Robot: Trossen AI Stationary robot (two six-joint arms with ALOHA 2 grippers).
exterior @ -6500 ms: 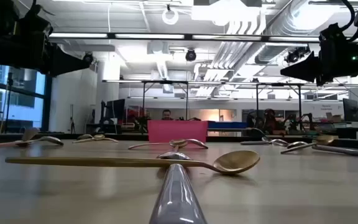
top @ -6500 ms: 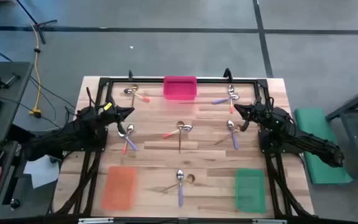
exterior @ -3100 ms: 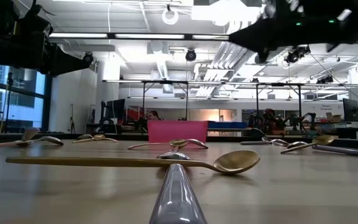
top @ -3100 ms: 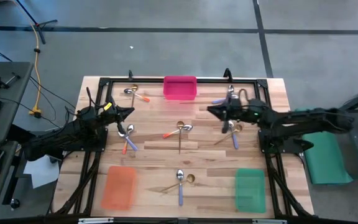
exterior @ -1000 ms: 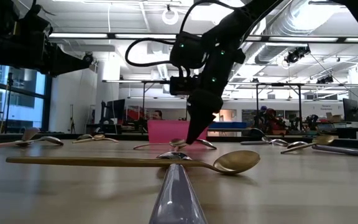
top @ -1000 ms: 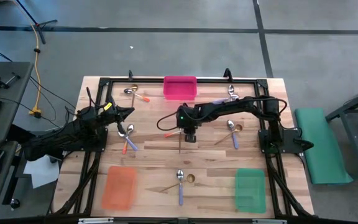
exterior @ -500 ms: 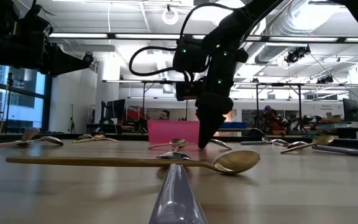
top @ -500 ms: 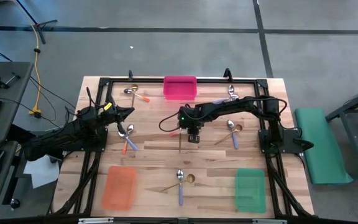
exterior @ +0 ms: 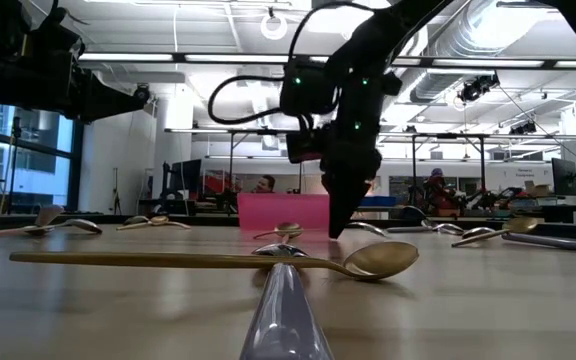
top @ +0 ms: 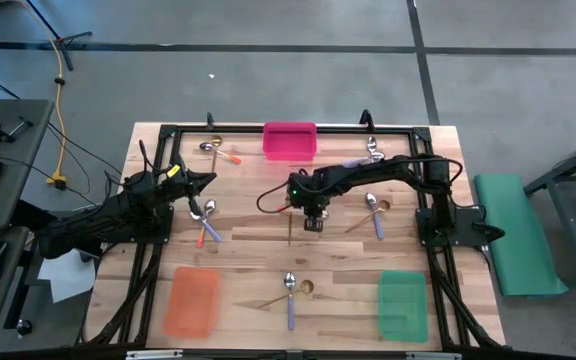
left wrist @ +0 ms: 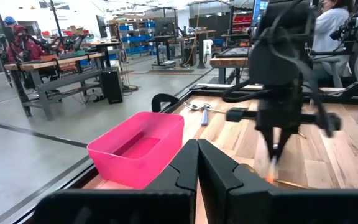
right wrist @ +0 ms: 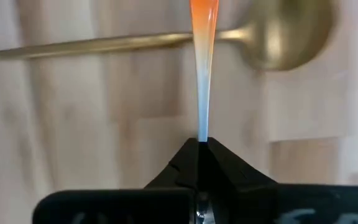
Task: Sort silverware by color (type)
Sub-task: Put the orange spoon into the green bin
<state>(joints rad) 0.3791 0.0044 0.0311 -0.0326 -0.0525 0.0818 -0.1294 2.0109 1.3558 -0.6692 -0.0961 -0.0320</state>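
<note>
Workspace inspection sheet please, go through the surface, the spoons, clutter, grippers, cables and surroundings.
Surface: wooden table with a black frame.
Job's things: spoons scattered; right gripper grips an orange-handled spoon lying across a gold spoon; a purple-handled spoon near the front edge.
Clutter: pink bin, orange tray, green tray.
Grippers: right gripper shut on the spoon at mid-table; left gripper shut, waiting left.
Cables: yellow cable on the floor.
Surroundings: lab benches; a seated person.
</note>
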